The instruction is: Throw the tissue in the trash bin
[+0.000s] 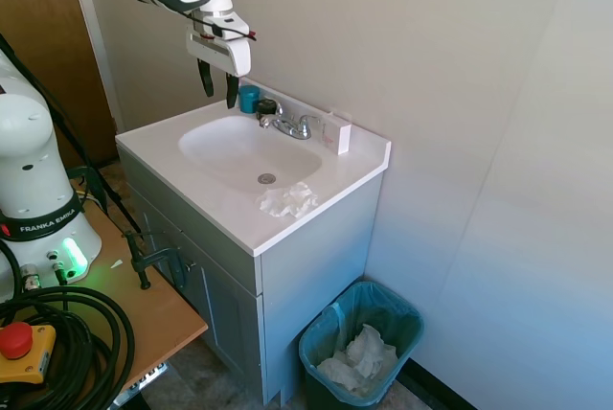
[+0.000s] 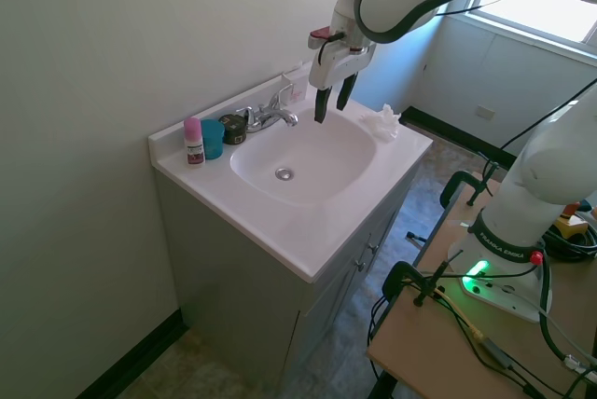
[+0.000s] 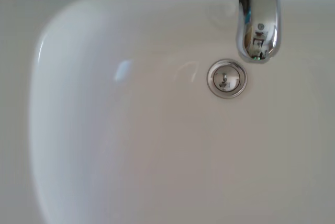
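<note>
The white vanity bench [image 1: 330, 201] fills most of the scene, its sink basin [image 1: 244, 151] sunk into the middle and a chrome faucet [image 1: 287, 125] along the back edge. Down on the floor, beside the cabinet's end below the tissue corner, stands the trash bin [image 1: 321, 345], dark with a teal-blue liner and a wad of white paper already inside.

The end effector [image 1: 218, 84] hangs in the air above the basin's back rim, near the faucet, fingers pointing down with a moderate gap between them and nothing held. The wrist view looks straight down into the basin, at the drain [image 3: 226, 79] and the faucet spout, so the camera is not yet over the target.

A teal cup [image 2: 213, 139] and a small pink-capped bottle [image 2: 193, 142] stand near a back corner of the bench, with a dark round jar [image 2: 233, 128] by the faucet.

The tissue [image 1: 287, 200] lies crumpled on the front edge of the bench, near the corner above the bin, well apart from the end effector.

Risks, as I judge them: the tissue is light and sits close to the edge, so a glancing descent could nudge it onto the floor rather than grip it. A shallow pinch may catch only a ragged fringe and drop it short of the bin. Travelling across, the fingers pass near the faucet.
</note>
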`<state>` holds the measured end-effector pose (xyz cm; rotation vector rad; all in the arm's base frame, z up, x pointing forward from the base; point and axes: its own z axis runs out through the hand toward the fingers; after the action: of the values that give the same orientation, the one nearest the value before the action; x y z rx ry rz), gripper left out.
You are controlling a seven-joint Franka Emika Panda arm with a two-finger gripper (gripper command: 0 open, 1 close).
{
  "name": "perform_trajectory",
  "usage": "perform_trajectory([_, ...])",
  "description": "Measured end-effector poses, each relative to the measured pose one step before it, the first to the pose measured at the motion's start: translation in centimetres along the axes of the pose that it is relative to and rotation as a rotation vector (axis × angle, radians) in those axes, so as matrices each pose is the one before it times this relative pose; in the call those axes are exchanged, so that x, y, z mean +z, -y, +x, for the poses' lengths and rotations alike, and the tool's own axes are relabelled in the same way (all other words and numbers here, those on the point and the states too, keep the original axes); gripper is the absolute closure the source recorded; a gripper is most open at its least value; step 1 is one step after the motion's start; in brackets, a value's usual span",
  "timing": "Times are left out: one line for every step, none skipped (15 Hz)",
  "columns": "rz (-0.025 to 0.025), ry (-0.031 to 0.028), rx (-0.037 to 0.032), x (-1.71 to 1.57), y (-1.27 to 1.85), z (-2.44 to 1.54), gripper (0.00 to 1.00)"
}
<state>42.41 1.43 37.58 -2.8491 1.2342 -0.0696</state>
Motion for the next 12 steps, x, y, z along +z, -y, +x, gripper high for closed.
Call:
perform_trajectory([-0.00207, 0.00201, 0.00011, 0.03, -0.02, -0.013, 0.0])
perform_trajectory([-0.00881, -0.00055, -0.00376, 0.085, -0.108, 0.037, 0.0])
perform_trajectory([-0.01121, -0.01038, 0.00024, 0.117, -0.265, 0.341, 0.0])
perform_trajectory([-0.00398, -0.0191, 0.01614, 0.088, -0.425, 0.698, 0.0])
perform_trajectory([0.00871, -0.02276, 0.02974, 0.032, -0.721, 1.172, 0.0])
perform_trajectory([0.00922, -0.0161, 0.03163, 0.099, -1.021, 1.277, 0.0])
perform_trajectory([0.01307, -0.01798, 0.03515, 0.16, -1.148, 1.381, 0.0])
perform_trajectory([0.01733, -0.02897, 0.04492, 0.124, -1.282, 1.612, 0.0])
perform_trajectory([0.01346, -0.03053, 0.047, 0.249, -1.275, 1.497, 0.0])
perform_trajectory([0.00422, -0.02114, 0.04726, 0.56, -1.526, 1.416, 0.0])
perform_trajectory([-0.00232, -0.01219, 0.03856, 0.692, -1.66, 1.181, 0.0])
perform_trajectory([-0.00374, -0.01096, 0.03097, 0.813, -1.556, 1.069, 0.0])
